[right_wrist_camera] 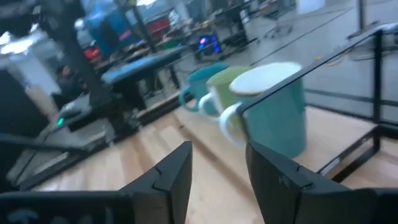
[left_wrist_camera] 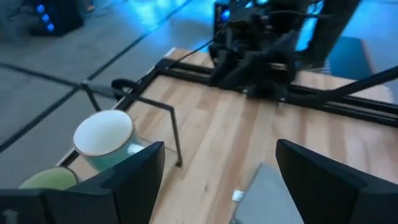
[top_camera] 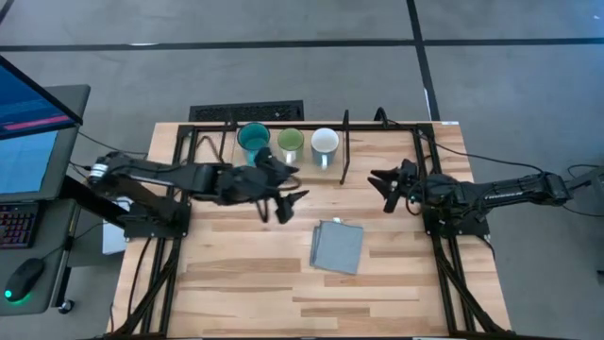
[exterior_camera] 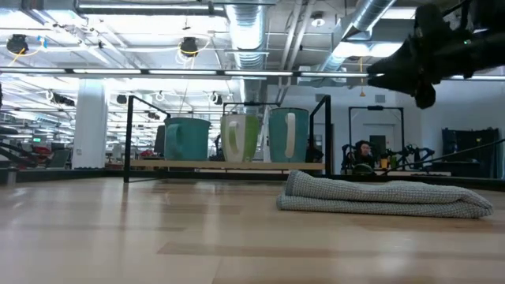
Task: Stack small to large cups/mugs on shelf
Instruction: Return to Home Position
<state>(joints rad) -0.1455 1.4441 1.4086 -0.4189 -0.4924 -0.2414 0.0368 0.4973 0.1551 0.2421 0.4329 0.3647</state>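
Three mugs stand upright in a row on the shelf [top_camera: 215, 127] at the table's far edge: a teal-blue one [top_camera: 253, 140], a light-green one [top_camera: 290, 144] and a white-rimmed one [top_camera: 324, 144]. In the low view they rest by their bases on the shelf's wood base [exterior_camera: 229, 166]. My left gripper [top_camera: 288, 203] is open and empty, above the table just near of the green mug. The white-rimmed mug [left_wrist_camera: 102, 134] shows past its fingers. My right gripper [top_camera: 387, 189] is open and empty, to the right of the shelf, facing the mugs [right_wrist_camera: 273, 115].
A grey folded cloth [top_camera: 337, 247] lies on the table near of the shelf, between the two arms; it also shows in the low view [exterior_camera: 387, 197]. A black upright post of the shelf [top_camera: 344, 146] stands right of the white-rimmed mug. A person sits in the room beyond the table [exterior_camera: 363, 154].
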